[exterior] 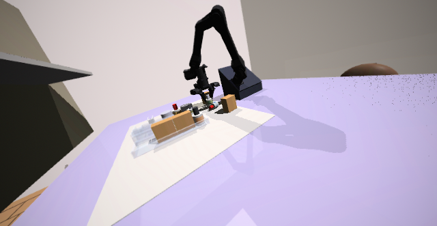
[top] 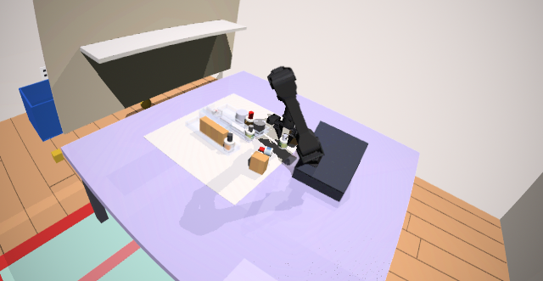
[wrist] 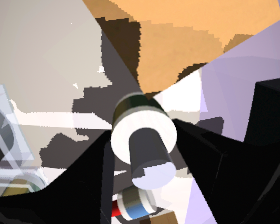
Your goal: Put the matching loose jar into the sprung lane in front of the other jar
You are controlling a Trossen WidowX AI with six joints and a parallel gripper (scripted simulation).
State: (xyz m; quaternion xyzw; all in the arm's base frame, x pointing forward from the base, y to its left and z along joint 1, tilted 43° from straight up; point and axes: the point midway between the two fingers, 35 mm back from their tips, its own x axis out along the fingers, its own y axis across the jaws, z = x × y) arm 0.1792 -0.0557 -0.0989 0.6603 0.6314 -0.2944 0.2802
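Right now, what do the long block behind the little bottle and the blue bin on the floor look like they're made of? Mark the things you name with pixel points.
The long block [top: 213,131] [exterior: 173,126] looks like smooth wood: it is orange-brown with faint streaks, though it could be printed card. The bin [top: 47,117] looks like plastic, because it is one flat, bright blue, but painted metal is possible.
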